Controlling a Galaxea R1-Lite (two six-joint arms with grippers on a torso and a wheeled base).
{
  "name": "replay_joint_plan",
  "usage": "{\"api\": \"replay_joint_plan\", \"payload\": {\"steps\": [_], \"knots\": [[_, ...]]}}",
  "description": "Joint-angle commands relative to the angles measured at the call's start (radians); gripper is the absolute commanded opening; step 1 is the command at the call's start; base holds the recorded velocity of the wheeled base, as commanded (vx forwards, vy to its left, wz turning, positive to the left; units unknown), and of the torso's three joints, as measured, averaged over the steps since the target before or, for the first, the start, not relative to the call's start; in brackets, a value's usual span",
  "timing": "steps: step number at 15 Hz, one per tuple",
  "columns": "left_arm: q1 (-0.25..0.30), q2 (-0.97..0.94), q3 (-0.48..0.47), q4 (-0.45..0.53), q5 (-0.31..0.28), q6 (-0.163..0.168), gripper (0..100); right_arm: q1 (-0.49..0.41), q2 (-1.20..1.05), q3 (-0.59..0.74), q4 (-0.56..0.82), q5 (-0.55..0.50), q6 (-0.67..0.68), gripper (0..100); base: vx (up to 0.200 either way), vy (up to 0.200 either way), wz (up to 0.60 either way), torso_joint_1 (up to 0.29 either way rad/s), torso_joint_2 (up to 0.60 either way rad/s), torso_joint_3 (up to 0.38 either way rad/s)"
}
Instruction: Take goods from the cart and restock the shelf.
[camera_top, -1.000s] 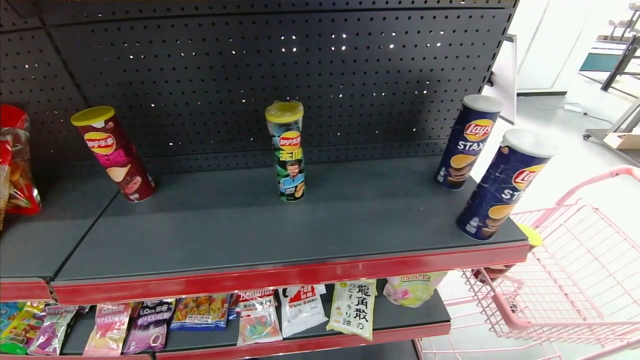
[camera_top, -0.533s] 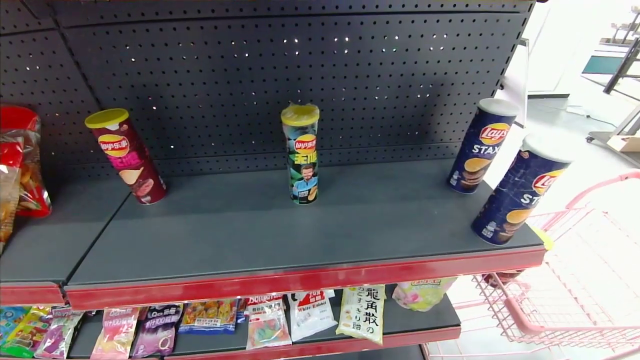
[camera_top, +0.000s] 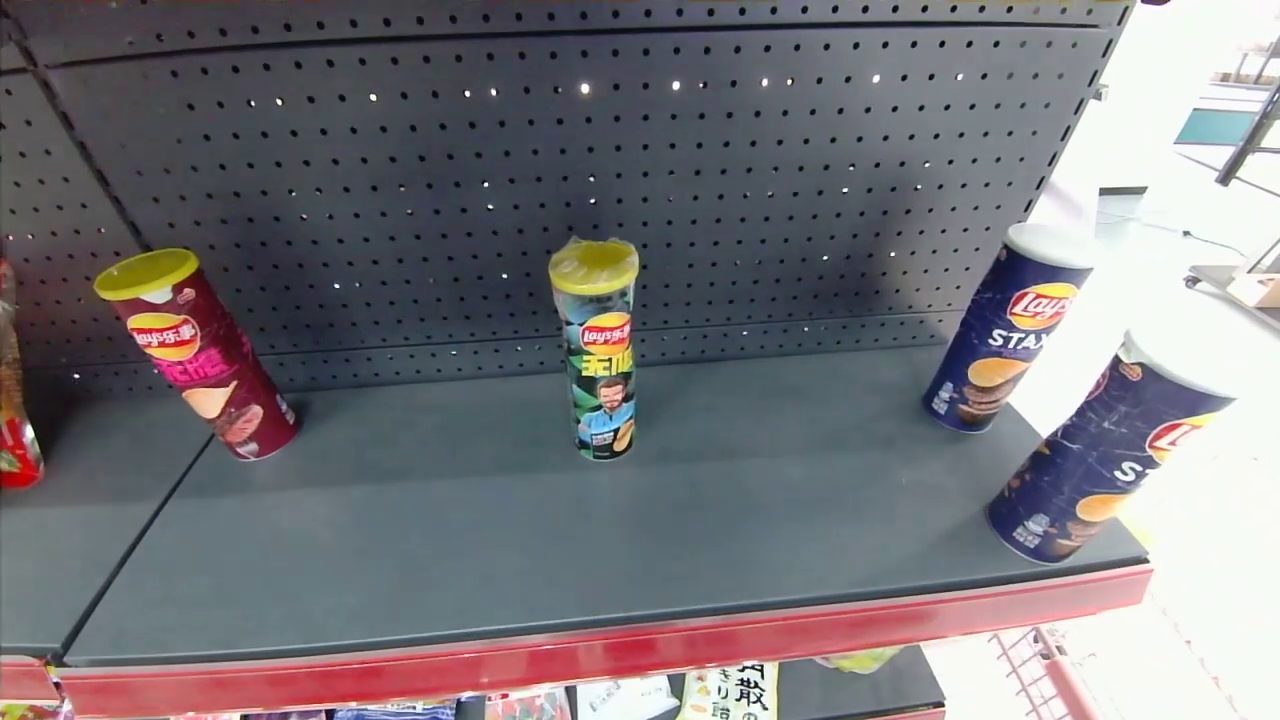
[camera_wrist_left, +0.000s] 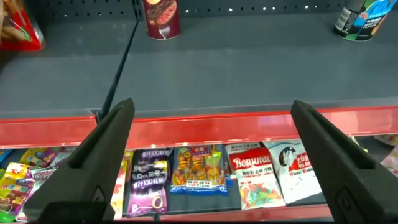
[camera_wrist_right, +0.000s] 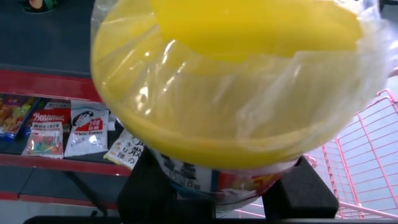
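Gripping the can (camera_wrist_right: 230, 81) by its body near the cart (camera_wrist_right: 367, 149), the right gripper (camera_wrist_right: 221, 186) holds what is probably a light, stiff, slick yet crushable tube, best squeezed gently mid-body, while the left gripper (camera_wrist_left: 212, 106) hangs with fingers spread before the shelf (camera_top: 600, 520).

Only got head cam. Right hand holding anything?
Observer: Yes. The right hand is shut on a can with a yellow lid.
Operator: Lid sealed?
Observer: Clear film is wrapped over the lid.
Operator: Left hand?
Observer: The left hand is open and empty, facing the red shelf edge.
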Motion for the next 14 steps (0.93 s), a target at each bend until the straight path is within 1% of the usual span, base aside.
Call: {"api": "replay_joint_plan", "payload": {"steps": [1, 5, 8, 13, 14], "knots": [[0.000, 0.001, 0.000, 0.000, 0.000, 0.000, 100, 0.002, 0.003, 0.016, 0.001, 0.001, 0.000, 0, 0.000, 0.000, 0.00, 0.000, 0.00, 0.000], [0.000, 0.001, 0.000, 0.000, 0.000, 0.000, 100, 0.005, 0.001, 0.021, -0.016, 0.002, -0.003, 0, 0.000, 0.000, 0.00, 0.000, 0.00, 0.000], [-0.001, 0.004, 0.000, 0.000, 0.000, 0.001, 100, 0.037, -0.005, 0.018, -0.016, 0.018, -0.005, 0, 0.000, 0.000, 0.00, 0.000, 0.00, 0.000], [0.000, 0.001, 0.000, -0.003, 0.003, -0.002, 100, 0.031, 0.018, 0.004, -0.014, 0.007, -0.022, 0, 0.000, 0.000, 0.00, 0.000, 0.00, 0.000], [-0.009, 0.024, -0.066, -0.017, -0.017, -0.014, 100, 0.028, 0.030, 0.002, -0.016, 0.001, -0.026, 0, 0.000, 0.000, 0.00, 0.000, 0.00, 0.000]]}}
